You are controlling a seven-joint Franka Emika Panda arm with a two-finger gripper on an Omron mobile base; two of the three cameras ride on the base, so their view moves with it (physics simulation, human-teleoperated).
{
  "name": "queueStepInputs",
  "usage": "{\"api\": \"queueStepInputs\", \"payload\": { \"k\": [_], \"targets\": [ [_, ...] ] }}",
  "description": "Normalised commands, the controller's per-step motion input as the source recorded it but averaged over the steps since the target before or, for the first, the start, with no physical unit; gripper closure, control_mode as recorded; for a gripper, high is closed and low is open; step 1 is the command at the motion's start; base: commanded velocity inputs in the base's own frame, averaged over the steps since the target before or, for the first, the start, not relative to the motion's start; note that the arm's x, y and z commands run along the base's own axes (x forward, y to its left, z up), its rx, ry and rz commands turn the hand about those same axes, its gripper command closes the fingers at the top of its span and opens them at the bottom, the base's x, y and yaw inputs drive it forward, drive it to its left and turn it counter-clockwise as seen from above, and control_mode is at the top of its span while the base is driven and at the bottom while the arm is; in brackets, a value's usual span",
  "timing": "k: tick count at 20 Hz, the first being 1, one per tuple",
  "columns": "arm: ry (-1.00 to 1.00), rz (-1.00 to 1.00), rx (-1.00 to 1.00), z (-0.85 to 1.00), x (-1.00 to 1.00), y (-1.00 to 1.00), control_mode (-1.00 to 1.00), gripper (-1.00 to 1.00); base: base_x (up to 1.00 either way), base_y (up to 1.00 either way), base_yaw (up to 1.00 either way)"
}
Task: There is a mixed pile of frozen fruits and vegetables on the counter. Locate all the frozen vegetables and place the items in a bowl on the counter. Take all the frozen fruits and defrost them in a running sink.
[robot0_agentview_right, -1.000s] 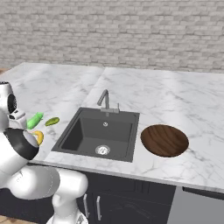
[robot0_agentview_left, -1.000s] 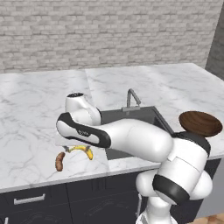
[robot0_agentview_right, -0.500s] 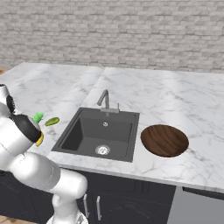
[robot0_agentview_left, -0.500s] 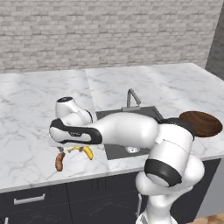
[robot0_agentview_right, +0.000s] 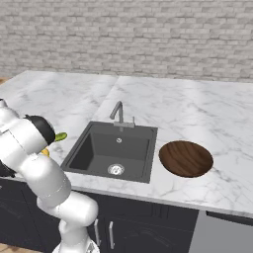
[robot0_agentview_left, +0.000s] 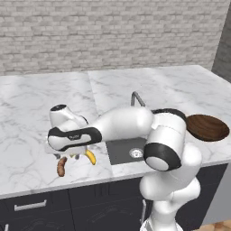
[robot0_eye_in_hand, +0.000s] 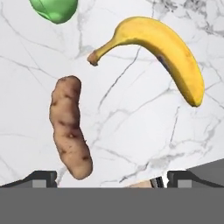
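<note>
Three pieces of the pile sit under my hand camera on the white marble counter (robot0_agentview_left: 31, 117): the brown potato-like lump (robot0_eye_in_hand: 70, 127), the yellow banana (robot0_eye_in_hand: 162, 50), and a bright green piece (robot0_eye_in_hand: 54, 9) cut off by the frame's upper edge. My gripper (robot0_eye_in_hand: 111, 177) has its jaws spread wide with nothing between them; I see just the two dark fingertips (robot0_eye_in_hand: 41, 177) rising at the bottom of the hand view, far apart. What matters for the next move is the potato: it lies just ahead of the left fingertip rather than centred between the two, and its long axis runs roughly along the camera's line of sight, away from the tips. I judge I would need to shift the hand sideways to centre it and close across its short width, not its length. The banana curves off to the other side, apart from the potato and not touching it. From the left base view I get the context the hand camera lacks: the pile sits near the counter's front edge, left of the sink (robot0_agentview_left: 128, 151), with the arm stooped low over it, and the wooden bowl (robot0_agentview_left: 207, 127) is well apart at the counter's right end. The right base view adds the sink's faucet (robot0_agentview_right: 118, 112), the bowl beside the basin, and a green piece (robot0_agentview_right: 60, 137) peeking out behind the arm.
</note>
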Motion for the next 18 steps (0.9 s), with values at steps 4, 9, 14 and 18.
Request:
{"api": "queueStepInputs", "payload": {
  "k": [4, 9, 14, 18],
  "targets": [
    [0.00, -0.06, 0.00, -0.31, 0.03, 0.07, -1.00, -1.00, 0.00, 0.00, 0.00],
    [0.00, -0.02, -0.02, -0.17, 0.14, 0.09, -1.00, -1.00, 0.00, 0.00, 0.00],
    [0.00, 0.00, -0.05, -0.10, 0.19, 0.13, -1.00, -1.00, 0.00, 0.00, 0.00],
    [0.00, 0.00, 0.00, -0.23, 0.08, 0.09, -1.00, -1.00, 0.00, 0.00, 0.00]
  ]
}}
